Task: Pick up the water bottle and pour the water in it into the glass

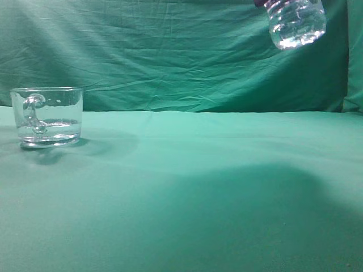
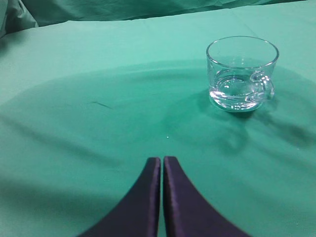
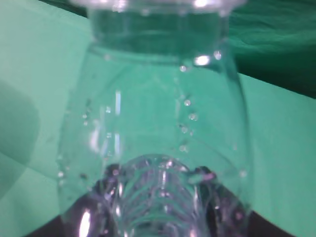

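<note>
**Bottle held high, glass waits at far left**

Right gripper [image 3: 158, 217]: dark fingers clamped round the ribbed body of the tall clear plastic water bottle [image 3: 158, 123], low in the right wrist frame, w/ droplets clinging inside the wall. Grip sits on the ribs, prob. because they give purchase and leave the neck free to tip. In the exterior view only the bottle's bottom end [image 1: 296, 22] shows, upper right corner, well above the green cloth-covered table [image 1: 198, 187]; a little clear water [image 1: 295, 38] pools in it.

Left gripper [image 2: 161, 197]: dark fingers pressed together, holding nothing, at bottom centre of the left wrist frame, well above the cloth. Seems parked out of the way.

Short wide clear glass mug w/ curved handle [image 1: 47, 116] stands upright at far left of the exterior frame, shallow water already in it, well apart from the bottle. Upper right in the left wrist frame [image 2: 242, 74].
</note>
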You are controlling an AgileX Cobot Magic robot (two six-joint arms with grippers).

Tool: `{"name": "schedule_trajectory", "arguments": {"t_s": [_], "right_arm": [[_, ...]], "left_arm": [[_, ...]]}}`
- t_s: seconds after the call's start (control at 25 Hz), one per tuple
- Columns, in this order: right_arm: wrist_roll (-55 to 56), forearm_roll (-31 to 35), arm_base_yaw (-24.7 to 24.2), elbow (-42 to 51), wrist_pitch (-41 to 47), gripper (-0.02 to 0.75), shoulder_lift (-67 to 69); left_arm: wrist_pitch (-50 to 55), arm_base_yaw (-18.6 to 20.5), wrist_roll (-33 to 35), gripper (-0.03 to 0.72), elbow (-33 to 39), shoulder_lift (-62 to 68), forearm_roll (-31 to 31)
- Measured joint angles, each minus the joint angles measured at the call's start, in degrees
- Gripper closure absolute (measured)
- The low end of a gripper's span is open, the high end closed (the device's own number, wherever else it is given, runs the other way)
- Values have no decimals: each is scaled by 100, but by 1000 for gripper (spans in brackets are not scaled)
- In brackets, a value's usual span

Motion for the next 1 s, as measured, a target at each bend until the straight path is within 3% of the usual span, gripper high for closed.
{"name": "schedule_trajectory", "arguments": {"t_s": [0.36, 1.0], "right_arm": [[472, -10, 0, 479, -855, 419, 373], [744, -44, 0, 501, -1076, 419, 665]], "left_arm": [[0, 0, 0, 688, 0, 0, 0], [0, 0, 0, 688, 0, 0, 0]]}}
